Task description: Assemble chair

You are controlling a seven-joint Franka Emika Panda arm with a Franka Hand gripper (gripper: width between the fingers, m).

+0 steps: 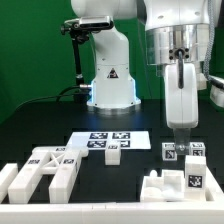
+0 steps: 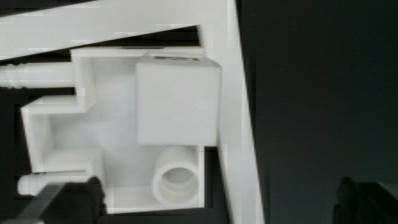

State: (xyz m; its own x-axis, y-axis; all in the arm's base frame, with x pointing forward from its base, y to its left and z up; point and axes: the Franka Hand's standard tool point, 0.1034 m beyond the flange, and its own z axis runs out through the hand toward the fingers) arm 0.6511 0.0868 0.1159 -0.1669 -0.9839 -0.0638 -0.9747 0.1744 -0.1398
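Nearest the exterior camera, the chunky matte white chair assembly (image 1: 172, 186) is being shown at six o'clock from the robot's white two-finger gripper (image 1: 180, 128), and its long axis is judged to be running across the view. Farther back, a small white tagged block (image 1: 170, 152) is being seen at seven o'clock of the fingertips. The jaws are standing wide; no grip is being shown.

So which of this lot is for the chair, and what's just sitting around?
For the chair: left cluster; small middle block; tagged pieces below the tool; right block.

Not the job: marker board; robot base; black stand behind.
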